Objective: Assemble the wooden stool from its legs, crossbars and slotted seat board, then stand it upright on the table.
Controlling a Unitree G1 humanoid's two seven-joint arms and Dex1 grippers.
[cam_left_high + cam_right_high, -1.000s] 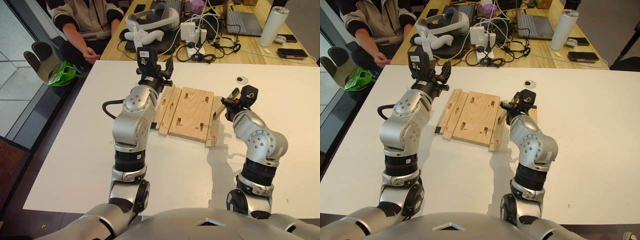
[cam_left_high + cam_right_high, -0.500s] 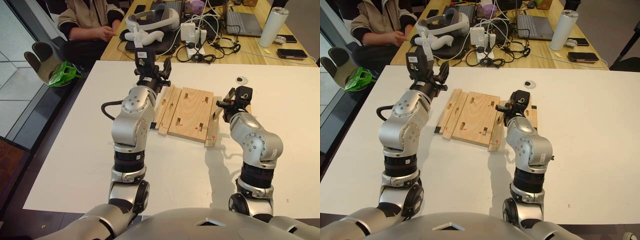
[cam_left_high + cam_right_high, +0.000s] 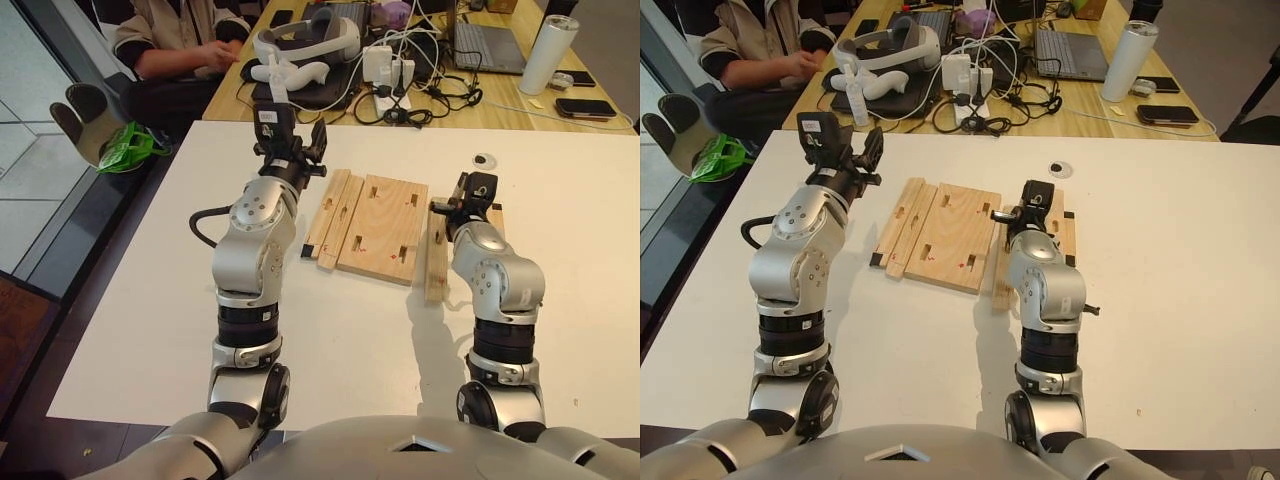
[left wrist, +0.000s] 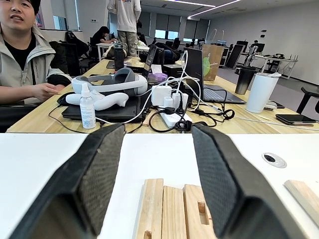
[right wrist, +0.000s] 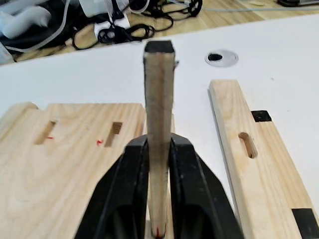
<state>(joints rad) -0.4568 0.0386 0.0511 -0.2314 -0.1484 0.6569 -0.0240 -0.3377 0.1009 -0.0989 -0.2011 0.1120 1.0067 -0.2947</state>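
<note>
— How far along am I?

— Barely started, I'd judge. On your white table (image 3: 130, 300) nothing is joined yet: every part is loose, and all but one lie flat. All the slotting together is left to do, and the standing upright after it.

— Where's the seat board?

— The seat board (image 3: 380, 225) lies flat mid-table, towards the far edge. It's a rectangle of pale raw wood with plain grain, cut with small oblong slots and dabbed with red marks.

— And the rest?

— Two slats (image 3: 332, 215) lie side by side against its left edge. They're slotted too, with a black end showing. Just beside its right edge lies a flat slat, with the bar (image 5: 158, 94) you hold up in the air above it, black-capped at the far end. Another slat (image 5: 247, 149) lies flat beyond that, nearer the table's right edge, with an oblong slot and black bands.

— My grippers?

— Your right gripper (image 5: 157, 149) is clamped on the bar, its black fingers pressing both faces. Your left gripper (image 4: 158, 142) hangs over the table left of the slats, towards the far edge. Its jaws are spread wide and hold nothing. Its pads (image 4: 94, 174) look dark, coarse and grippy.
</note>
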